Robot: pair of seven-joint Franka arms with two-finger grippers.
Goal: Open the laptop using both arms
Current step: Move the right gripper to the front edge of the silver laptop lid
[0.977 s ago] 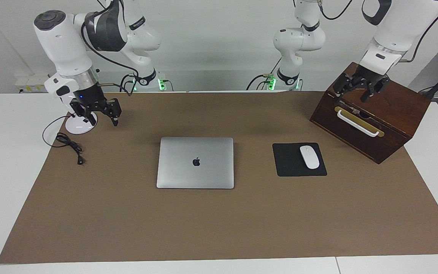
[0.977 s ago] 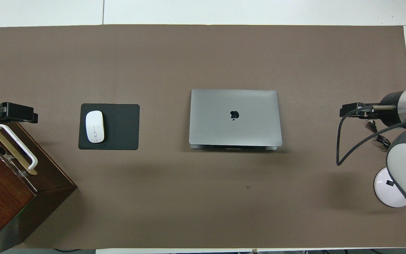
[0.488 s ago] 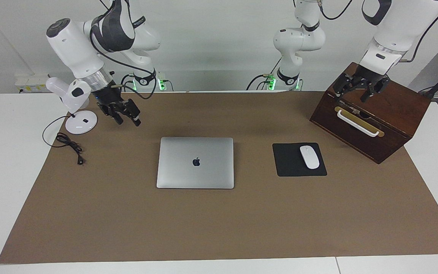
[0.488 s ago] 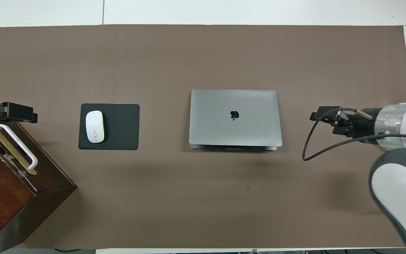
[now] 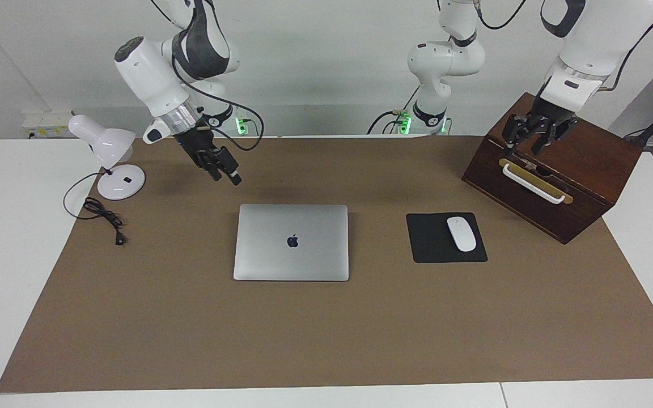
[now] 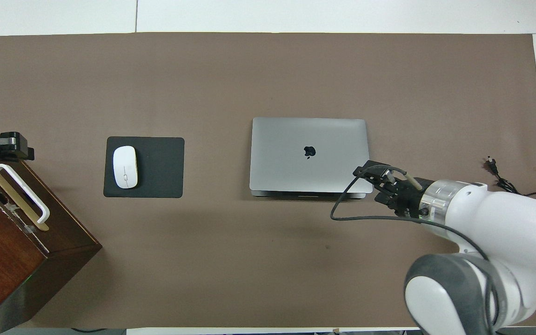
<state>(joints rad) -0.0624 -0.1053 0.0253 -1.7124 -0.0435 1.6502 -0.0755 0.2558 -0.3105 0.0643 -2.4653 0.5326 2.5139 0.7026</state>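
Though shut flat, lies mid-tabletop on the brown mat (image 5: 190,340): laptop (image 5: 291,242), silver-grey, marked only by a dark apple logo (image 5: 292,241) at the centre of the lid. Beside it, toward the left arm's end: black mouse pad (image 5: 431,246) carrying a white mouse (image 5: 461,233), then a dark wooden box (image 5: 581,175) with a white handle (image 5: 532,184). Toward the right arm's end: white desk lamp (image 5: 102,146) and its black cable (image 5: 102,214).

Right hand (image 5: 227,173): raised over the laptop's corner closest to the right arm's base, clear of the lid; open. Left hand (image 5: 522,148): up over the box, just above the handle; grip at least partly open; whether it is moving, cannot tell.
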